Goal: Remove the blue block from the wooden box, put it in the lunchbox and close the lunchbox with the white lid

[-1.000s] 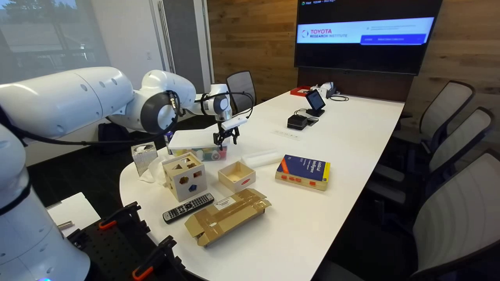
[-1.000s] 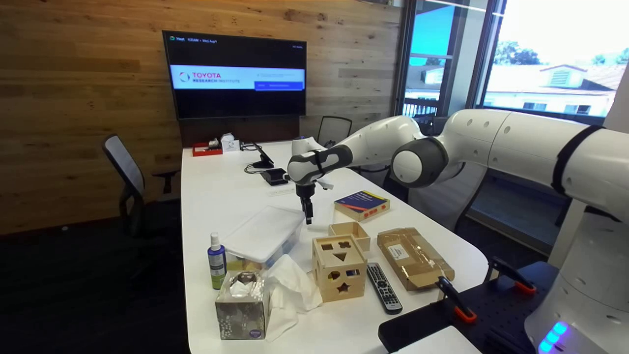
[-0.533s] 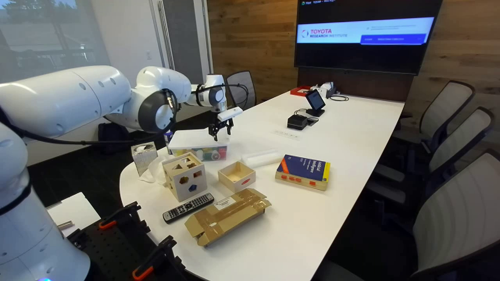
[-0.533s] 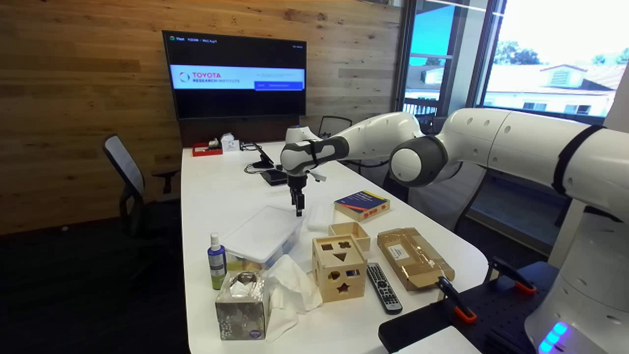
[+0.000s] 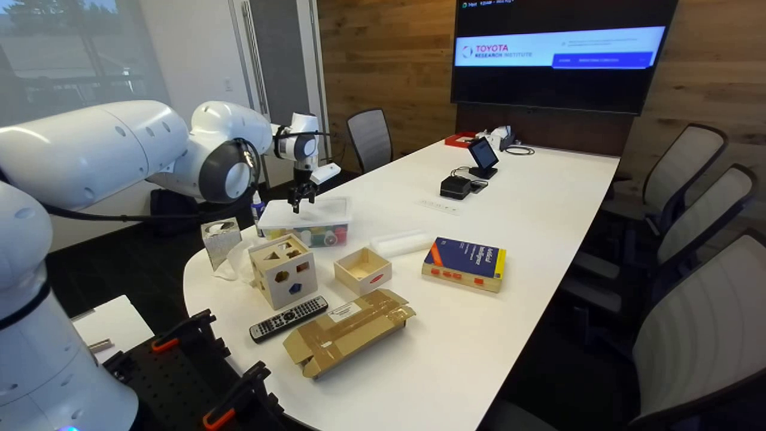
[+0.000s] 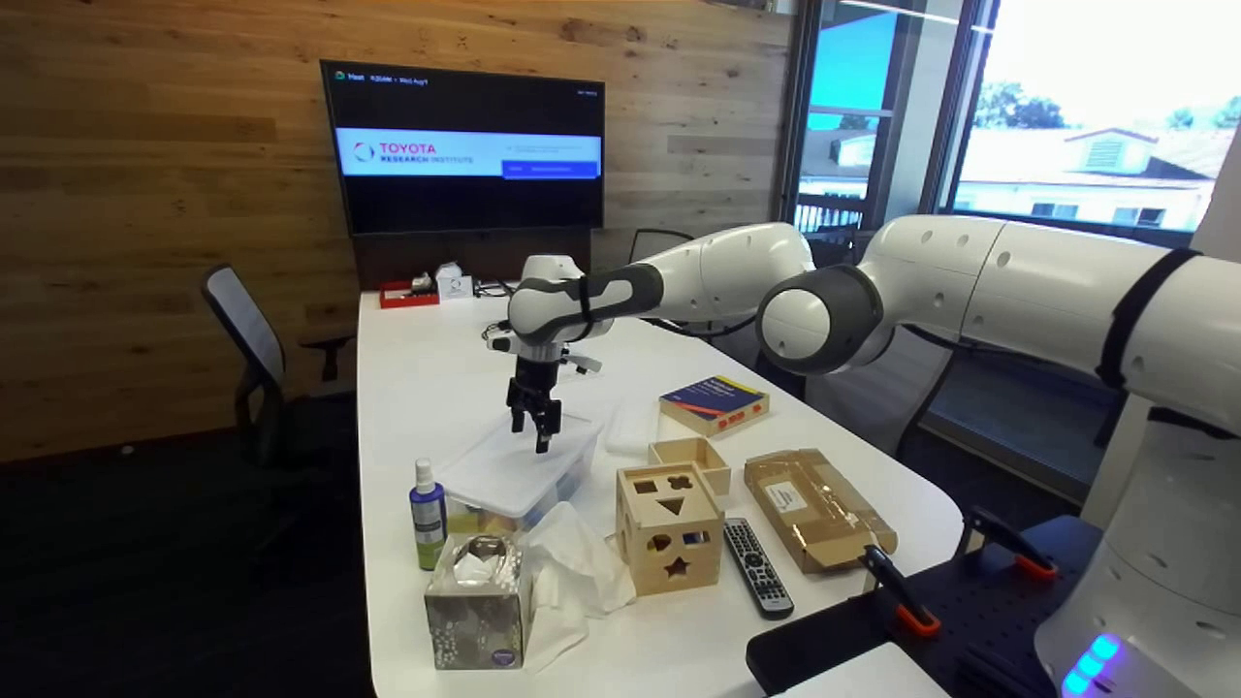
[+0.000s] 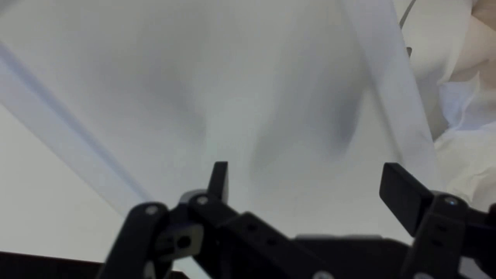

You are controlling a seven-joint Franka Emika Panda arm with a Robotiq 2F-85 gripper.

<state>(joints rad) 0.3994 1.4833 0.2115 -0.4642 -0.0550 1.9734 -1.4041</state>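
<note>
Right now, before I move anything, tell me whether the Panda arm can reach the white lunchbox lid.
Probably yes: its open gripper hangs over the white lid, and the wrist view shows nothing between them. The crumpled tissue lies beside the lid, not on it.

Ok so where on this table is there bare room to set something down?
On the white table, one bare patch lies between the cardboard box, the Artificial Intelligence book and the edge; another runs from the book toward the tablet. It's crowded around the wooden shape-sorting cube, with crumpled tissue, lunchbox, open wooden tray and remote control.
</note>
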